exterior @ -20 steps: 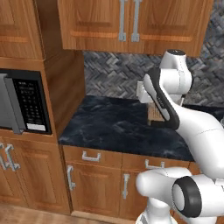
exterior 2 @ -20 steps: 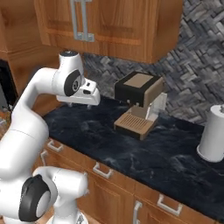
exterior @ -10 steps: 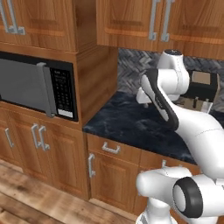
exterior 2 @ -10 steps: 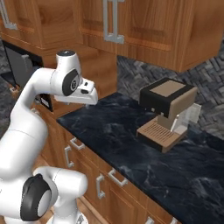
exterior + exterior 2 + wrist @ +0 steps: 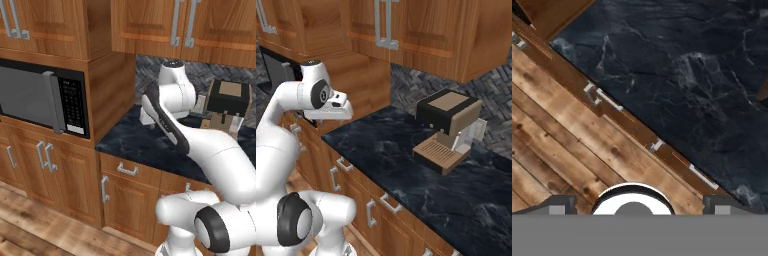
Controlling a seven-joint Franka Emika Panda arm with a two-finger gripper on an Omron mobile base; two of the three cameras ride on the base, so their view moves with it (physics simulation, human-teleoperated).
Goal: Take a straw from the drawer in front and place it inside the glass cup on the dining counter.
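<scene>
A microwave sits left of the tabletop — a coffee machine stands on it, far right — with closed drawers below its near edge.

You had a black marble-veined counter before you, running over brown cabinets with silver handles. On it stood a coffee machine, black-topped with a tan body and a slatted tray at its foot, toward two o'clock from the counter's middle in the right base view. In the left base view the counter ended against a tall wooden unit at nine o'clock. Below lay a plank floor, seen beside the counter edge in the hand view.
</scene>
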